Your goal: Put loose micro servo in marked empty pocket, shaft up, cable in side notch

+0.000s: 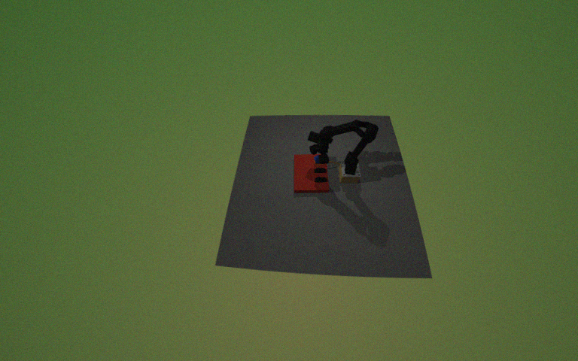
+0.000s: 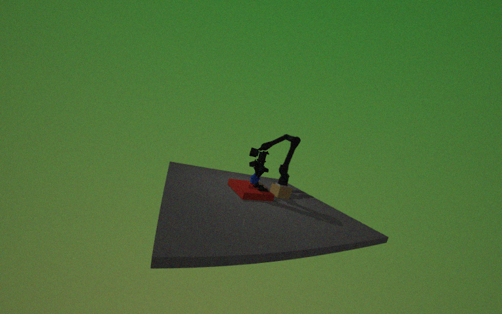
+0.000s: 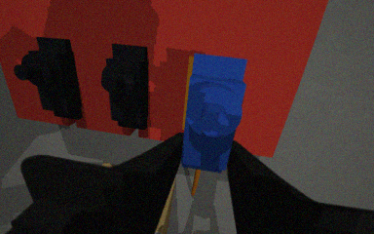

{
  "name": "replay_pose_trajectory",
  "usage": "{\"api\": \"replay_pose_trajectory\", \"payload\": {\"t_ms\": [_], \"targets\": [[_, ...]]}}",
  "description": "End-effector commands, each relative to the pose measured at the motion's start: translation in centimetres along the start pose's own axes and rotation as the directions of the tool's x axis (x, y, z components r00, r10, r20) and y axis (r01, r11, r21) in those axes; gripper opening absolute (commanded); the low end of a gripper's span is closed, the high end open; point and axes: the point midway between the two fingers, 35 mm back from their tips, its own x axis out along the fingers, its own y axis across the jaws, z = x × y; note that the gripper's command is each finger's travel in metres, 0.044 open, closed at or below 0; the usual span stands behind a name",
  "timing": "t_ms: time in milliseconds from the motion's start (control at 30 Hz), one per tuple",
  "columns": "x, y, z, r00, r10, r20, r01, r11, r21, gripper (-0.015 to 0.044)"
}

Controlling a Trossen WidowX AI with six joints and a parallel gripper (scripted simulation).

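The blue micro servo (image 1: 316, 159) (image 2: 254, 179) (image 3: 214, 112) is held upright between the fingers, its round top facing the wrist camera. My gripper (image 3: 205, 142) is shut on it, over the arm-side edge of the red deck (image 1: 304, 183) (image 2: 236, 185) (image 3: 284, 49). An orange cable (image 3: 196, 182) comes out at the servo's arm-side end. A yellow-orange strip (image 3: 186, 93) shows along the servo's left side, perhaps the pocket marking. The servo hides the pocket itself. Whether the ears touch the deck cannot be told.
Two black servos (image 1: 320, 170) (image 1: 320, 179) (image 3: 129, 88) (image 3: 56, 78) sit in a row on the deck, beside the held servo. The arm's tan base block (image 1: 349, 180) (image 2: 281, 191) stands near the deck. Both are on the grey table (image 1: 264, 234) (image 2: 203, 222).
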Motion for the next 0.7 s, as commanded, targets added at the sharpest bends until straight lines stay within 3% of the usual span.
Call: {"api": "replay_pose_trajectory", "payload": {"t_ms": [0,667], "targets": [[0.3,0.0,0.0,1.0,0.003,0.003,-0.003,1.0,-0.003,0.0],[2.3,0.0,0.0,1.0,0.003,0.003,-0.003,1.0,-0.003,0.0]]}}
